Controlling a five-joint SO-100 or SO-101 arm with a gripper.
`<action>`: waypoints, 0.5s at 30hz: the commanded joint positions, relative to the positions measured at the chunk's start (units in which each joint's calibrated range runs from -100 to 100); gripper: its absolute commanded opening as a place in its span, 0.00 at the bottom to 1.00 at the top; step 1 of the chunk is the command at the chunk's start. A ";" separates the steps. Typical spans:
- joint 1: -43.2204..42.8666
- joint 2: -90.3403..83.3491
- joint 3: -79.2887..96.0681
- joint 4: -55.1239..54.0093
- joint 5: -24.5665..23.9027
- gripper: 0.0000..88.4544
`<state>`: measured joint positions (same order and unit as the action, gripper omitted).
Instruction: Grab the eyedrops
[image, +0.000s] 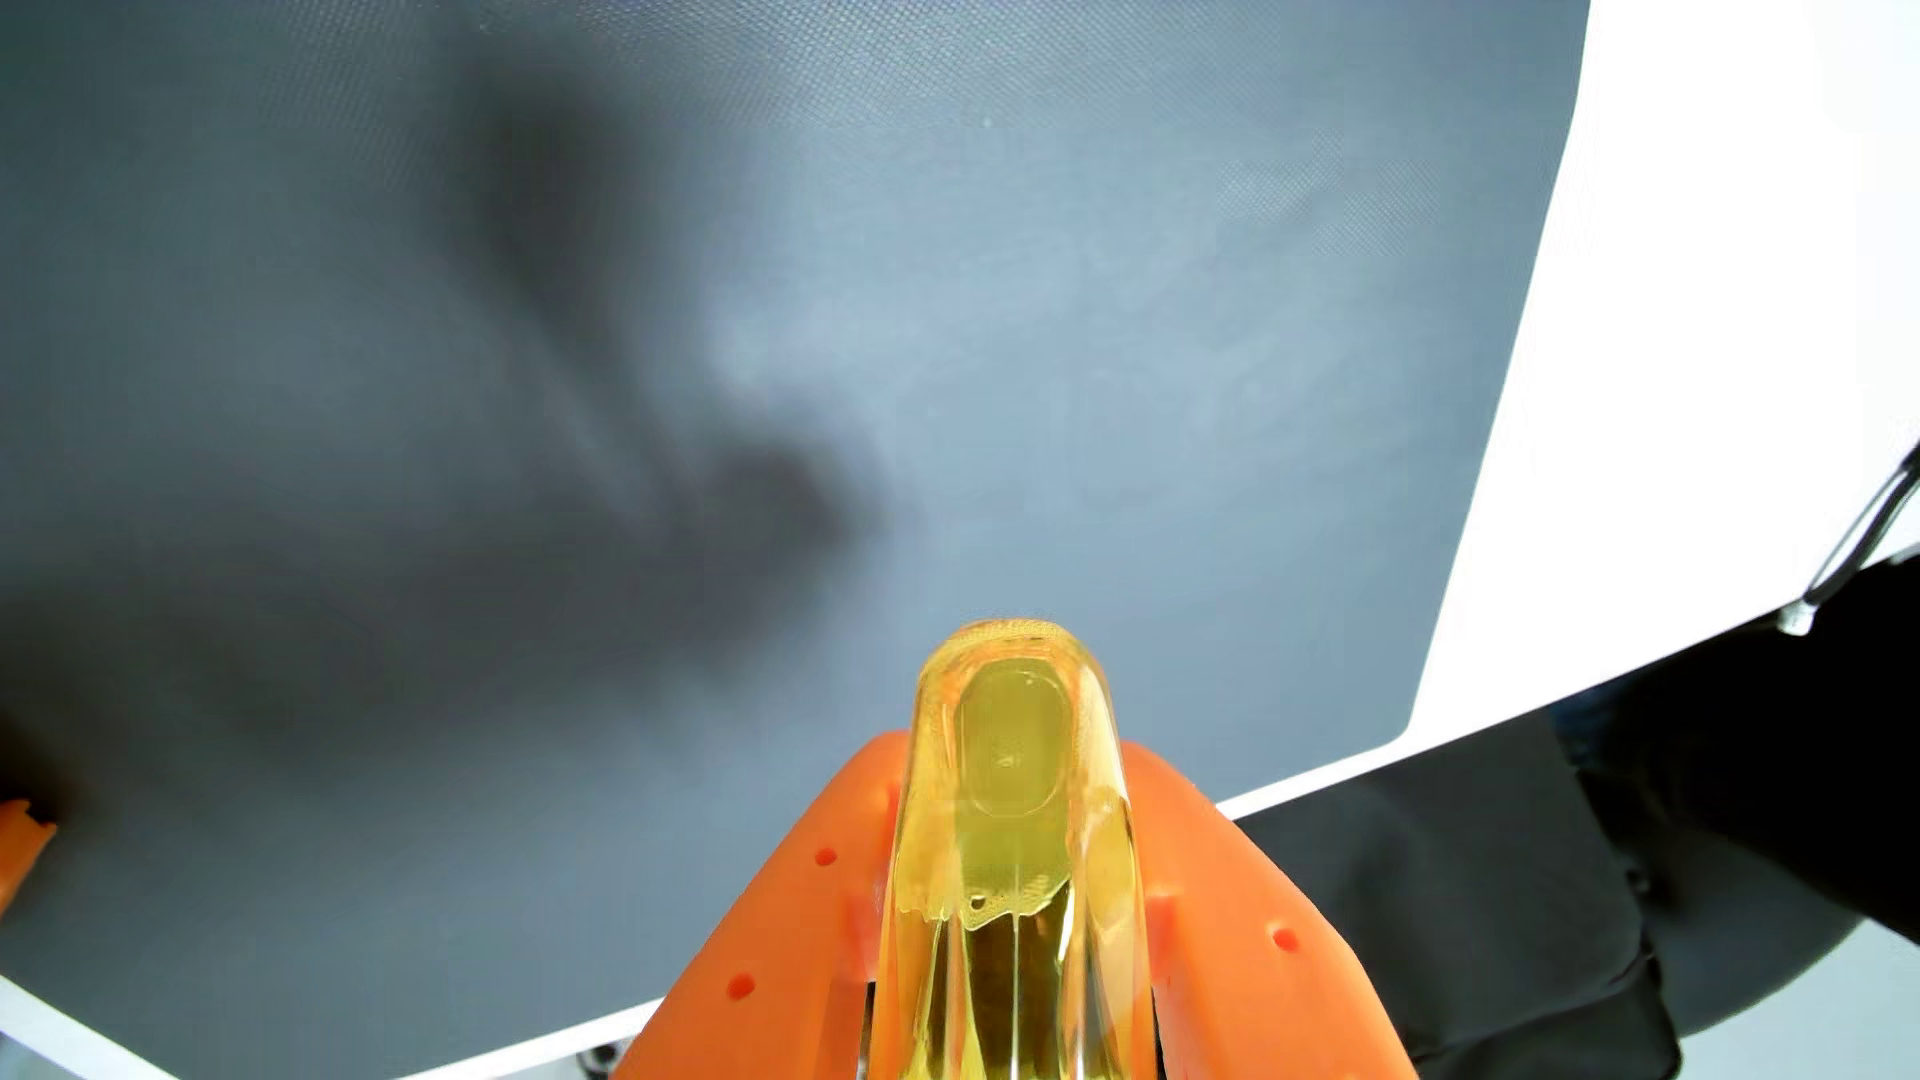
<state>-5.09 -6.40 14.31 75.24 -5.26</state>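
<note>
So in the wrist view the eyedrops (1013, 831) were sitting at about 6 o'clock, bottom centre. It was a clear yellow bottle, and you could see yellow liquid inside it, with the liquid line showing roughly midway along the visible part and some bubbles or smears along that edge. The rounded end of the bottle pointed up toward 12 o'clock and stuck out past the orange plastic.

The gripper (1013, 768) had its two orange fingers (790, 935) pressed in on both sides of the bottle, one at 7 o'clock and one at 5 o'clock, so they were clamped on the eyedrops with only the bottle's width between them. The left one had a couple of small round holes in it, the right one just one.

Behind all that was a dark grey mat (727, 312) taking up most of the picture, with a soft blurry shadow spread across it from around 11 o'clock down toward the centre. The mat lay on a white table (1714, 260), bare along the 2 to 3 o'clock side and as a thin strip at 4 o'clock. Past the table edge at 4 o'clock there was something black (1714, 810), couldn't tell what exactly. A little orange bit (21, 852) poked in at 8 o'clock, at the left edge.
</note>
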 joint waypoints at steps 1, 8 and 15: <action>-0.23 -3.07 -0.13 -0.42 1.10 0.01; -0.31 -3.15 -0.13 -0.08 2.40 0.01; -0.31 -3.15 -0.04 0.01 2.56 0.01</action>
<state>-5.09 -6.99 14.40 75.24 -3.01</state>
